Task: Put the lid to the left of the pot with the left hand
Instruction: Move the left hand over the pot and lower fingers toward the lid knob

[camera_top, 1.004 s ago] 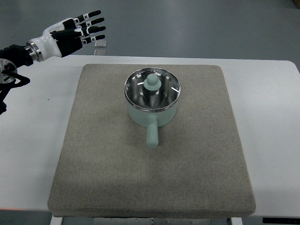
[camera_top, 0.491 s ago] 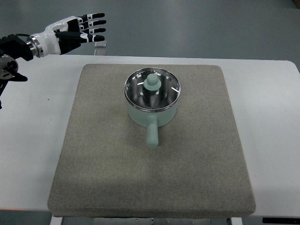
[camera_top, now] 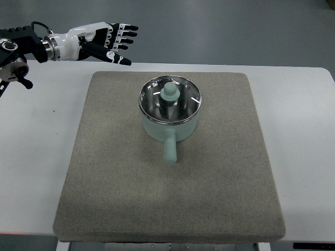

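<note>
While my left hand (camera_top: 107, 41) hovers past the table's (camera_top: 36, 136) far-left corner, fingers spread and holding nothing, the grey felt-like mat (camera_top: 115, 178) lies bare along its left edge. Mid-mat toward the far edge: round mint pot (camera_top: 170, 125), stub handle pointing at the near edge, glass lid (camera_top: 170, 98) with mint knob seated on it.

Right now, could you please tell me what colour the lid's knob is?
The knob is pale mint green, matching the pot; the top view shows it.
</note>
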Controlling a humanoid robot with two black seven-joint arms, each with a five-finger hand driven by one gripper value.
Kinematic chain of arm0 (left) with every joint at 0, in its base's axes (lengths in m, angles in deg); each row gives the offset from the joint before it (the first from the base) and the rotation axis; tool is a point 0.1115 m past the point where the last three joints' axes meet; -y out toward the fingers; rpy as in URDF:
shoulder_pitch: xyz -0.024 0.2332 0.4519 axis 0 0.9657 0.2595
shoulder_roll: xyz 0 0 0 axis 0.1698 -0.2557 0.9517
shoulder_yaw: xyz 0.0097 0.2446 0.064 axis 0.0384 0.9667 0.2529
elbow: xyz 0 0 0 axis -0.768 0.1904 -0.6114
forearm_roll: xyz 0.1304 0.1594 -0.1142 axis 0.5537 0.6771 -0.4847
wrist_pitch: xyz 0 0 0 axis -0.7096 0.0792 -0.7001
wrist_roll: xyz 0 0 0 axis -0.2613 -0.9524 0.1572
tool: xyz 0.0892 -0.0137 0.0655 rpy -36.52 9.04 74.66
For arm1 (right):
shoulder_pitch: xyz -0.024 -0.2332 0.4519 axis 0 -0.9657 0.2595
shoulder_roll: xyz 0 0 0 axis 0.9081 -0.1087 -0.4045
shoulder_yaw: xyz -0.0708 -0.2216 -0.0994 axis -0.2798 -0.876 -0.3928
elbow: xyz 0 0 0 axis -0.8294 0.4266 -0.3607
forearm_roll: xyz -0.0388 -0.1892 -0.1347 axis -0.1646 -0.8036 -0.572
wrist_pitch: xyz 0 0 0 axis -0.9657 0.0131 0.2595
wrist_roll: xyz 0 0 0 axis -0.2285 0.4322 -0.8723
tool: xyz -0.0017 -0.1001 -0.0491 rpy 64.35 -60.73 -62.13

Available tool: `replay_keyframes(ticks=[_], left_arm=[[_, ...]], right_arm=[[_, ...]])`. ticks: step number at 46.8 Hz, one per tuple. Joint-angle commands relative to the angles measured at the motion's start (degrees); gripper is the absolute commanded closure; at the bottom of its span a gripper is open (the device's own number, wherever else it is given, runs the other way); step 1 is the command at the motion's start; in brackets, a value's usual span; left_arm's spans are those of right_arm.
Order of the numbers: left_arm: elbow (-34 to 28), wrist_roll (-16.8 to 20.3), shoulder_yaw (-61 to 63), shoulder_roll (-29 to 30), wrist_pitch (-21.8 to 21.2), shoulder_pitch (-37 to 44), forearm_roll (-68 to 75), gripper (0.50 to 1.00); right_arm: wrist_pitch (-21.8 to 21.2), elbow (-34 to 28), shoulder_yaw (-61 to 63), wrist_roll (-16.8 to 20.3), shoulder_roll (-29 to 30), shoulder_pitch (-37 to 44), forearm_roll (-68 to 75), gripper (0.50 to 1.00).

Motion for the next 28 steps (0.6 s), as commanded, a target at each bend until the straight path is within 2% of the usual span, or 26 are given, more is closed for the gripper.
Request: replay_keyframes(ticks=[1,9,20,28], left_arm=[[2.1,0.0,2.1,0.3,0.0,-1.3,2.8,0.501],[7.6,0.0,2.5,1.8,0.0,-2.2,12.0,0.501],[10.1,0.0,5.3,1.9,0.0,-5.1,24.6,0.501],[12.0,0.1,5.9,2.2,0.0,-5.7,25.8,0.501]], right_arm=[[0.0,0.0,0.0,0.0,0.0,0.0,0.0,0.579],[0.0,0.0,0.0,0.0,0.0,0.0,0.0,0.579],[0.0,0.0,0.0,0.0,0.0,0.0,0.0,0.579],[0.0,0.0,0.0,0.0,0.0,0.0,0.0,0.579]])
